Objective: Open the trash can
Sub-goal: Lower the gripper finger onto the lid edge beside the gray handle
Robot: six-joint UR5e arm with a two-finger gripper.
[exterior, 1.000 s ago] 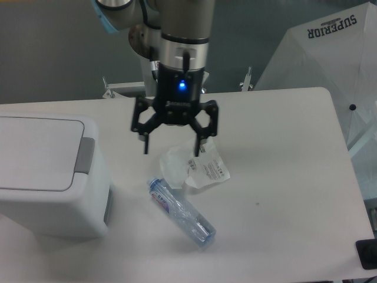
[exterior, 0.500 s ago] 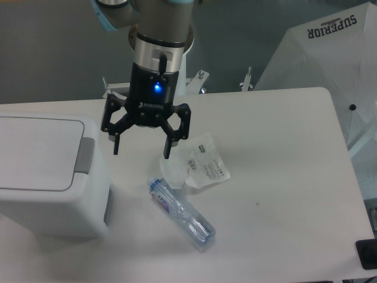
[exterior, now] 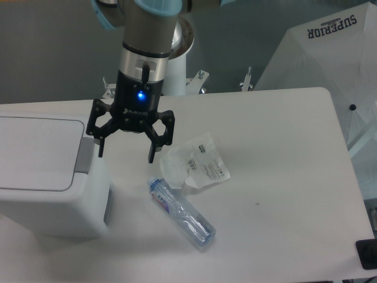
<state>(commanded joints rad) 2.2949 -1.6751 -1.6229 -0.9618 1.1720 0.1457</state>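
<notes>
Since the earlier frame, my gripper (exterior: 126,156) has shifted left toward the trash can (exterior: 50,177), fingers spread and empty. Trash can sits at table's left edge, lid down; grey push tab (exterior: 86,155) unpressed, so opening remains. Its contents are hidden.

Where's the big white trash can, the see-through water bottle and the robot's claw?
Large boxy white plastic trash can (exterior: 41,154), fixed camera: flat lid.
Clear plastic water bottle (exterior: 181,213), fixed camera: middle of its body.
Black two-finger gripper (exterior: 126,151), fixed camera: midway between the open jaws.
</notes>
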